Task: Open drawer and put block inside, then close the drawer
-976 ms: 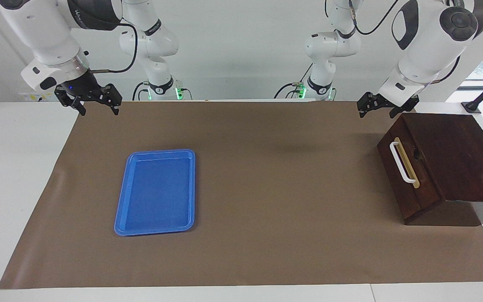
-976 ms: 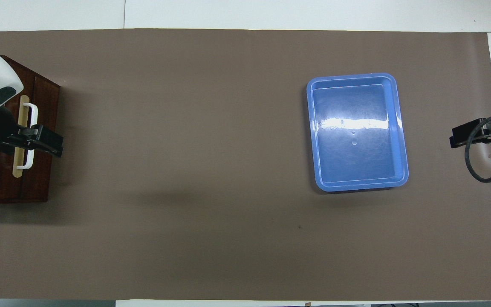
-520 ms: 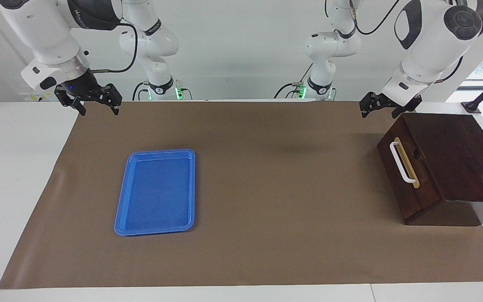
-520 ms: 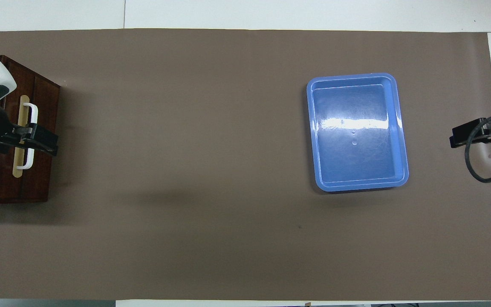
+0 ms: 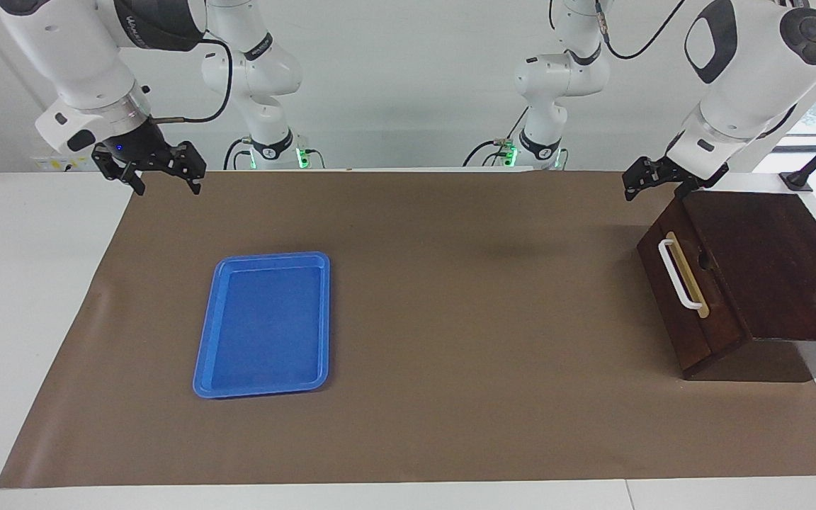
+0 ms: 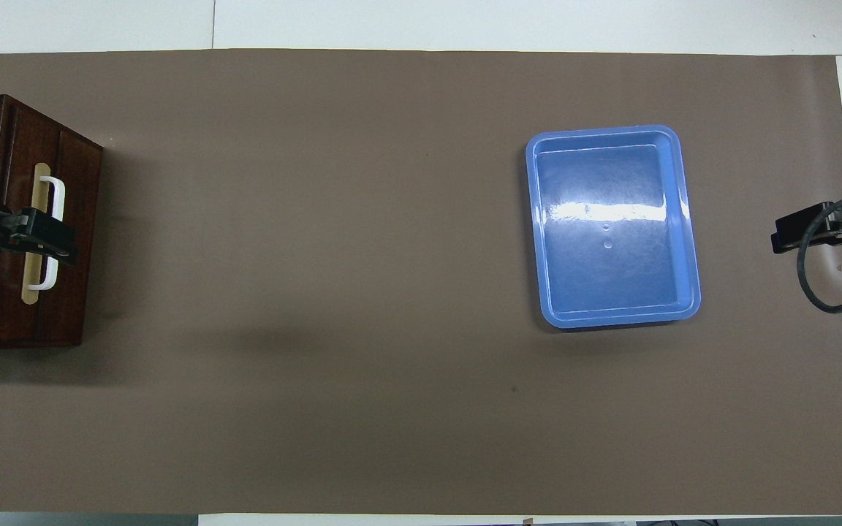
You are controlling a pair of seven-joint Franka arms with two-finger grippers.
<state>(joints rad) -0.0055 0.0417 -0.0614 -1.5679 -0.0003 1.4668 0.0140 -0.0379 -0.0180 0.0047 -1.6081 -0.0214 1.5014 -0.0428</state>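
The drawer (image 5: 663,297) sits shut in a dark brown wooden box (image 5: 769,262) at the left arm's end of the table. Its white bar handle (image 5: 678,275) faces the table's middle. My left gripper (image 5: 652,191) hangs open and holds nothing, up in the air over the middle of the box's handle side. In the overhead view the left gripper (image 6: 26,237) covers the middle of the handle (image 6: 55,197). My right gripper (image 5: 167,188) waits open and holds nothing over the mat's edge at the right arm's end. The block is out of view.
An empty blue plastic tray (image 5: 263,326) lies on the brown mat (image 5: 465,319) toward the right arm's end. The tray (image 6: 611,226) is well apart from both grippers. White tabletop borders the mat.
My left gripper has drifted toward the left arm's end of the table, further over the box. The right arm, the drawer and the tray have not moved.
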